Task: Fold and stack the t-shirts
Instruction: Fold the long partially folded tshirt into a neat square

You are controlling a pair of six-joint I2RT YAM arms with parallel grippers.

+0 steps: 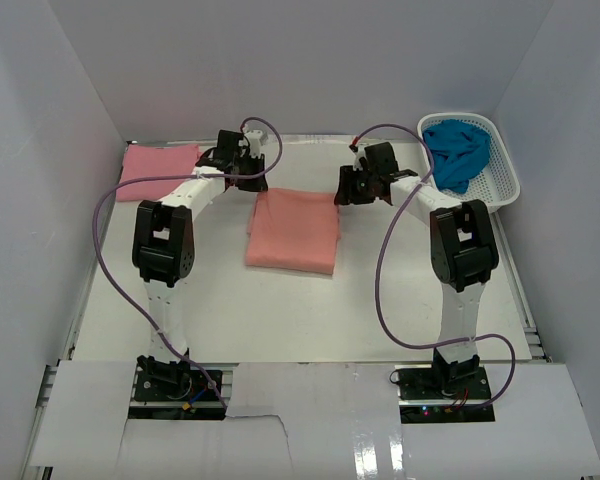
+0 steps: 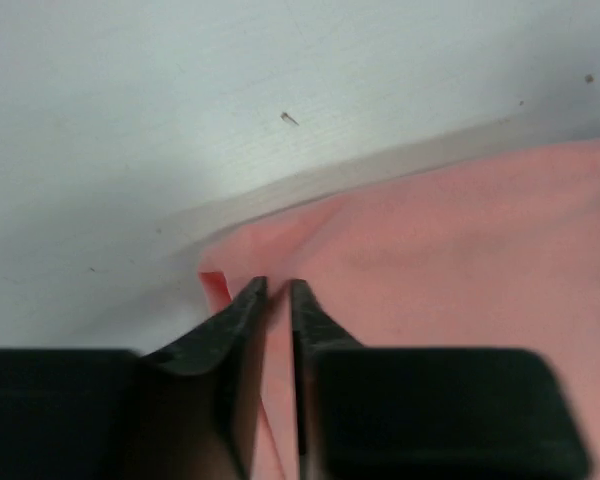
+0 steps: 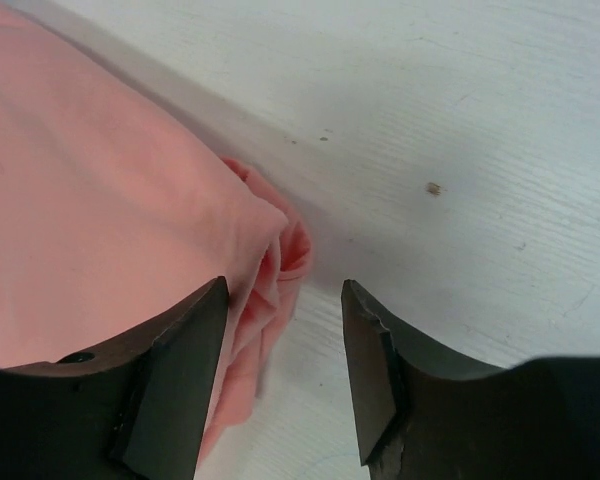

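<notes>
From above, the salmon shirt [image 1: 293, 230] lay folded as a flat rectangle at mid-table. The pink shirt [image 1: 160, 165] lay folded far left, and the teal shirt [image 1: 458, 150] lay crumpled in the basket [image 1: 507, 185].

In the left wrist view, the left gripper [image 2: 277, 290] stood a slit apart at the salmon corner; whether it pinched the cloth I could not tell.

In the right wrist view, the right gripper [image 3: 283, 290] was open, with the layered corner loose between its jaws.

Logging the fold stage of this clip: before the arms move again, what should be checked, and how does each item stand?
1. Salmon t-shirt folded flat mid-table: ok.
2. Right gripper jaws open, not clamping cloth: ok.
3. Left gripper free of the shirt's edge: cannot tell; jaws narrowly apart, salmon cloth showing in the gap.
4. Pink t-shirt folded at the far left: ok.
5. Teal t-shirt folded: not ok, bunched in the basket.
</notes>
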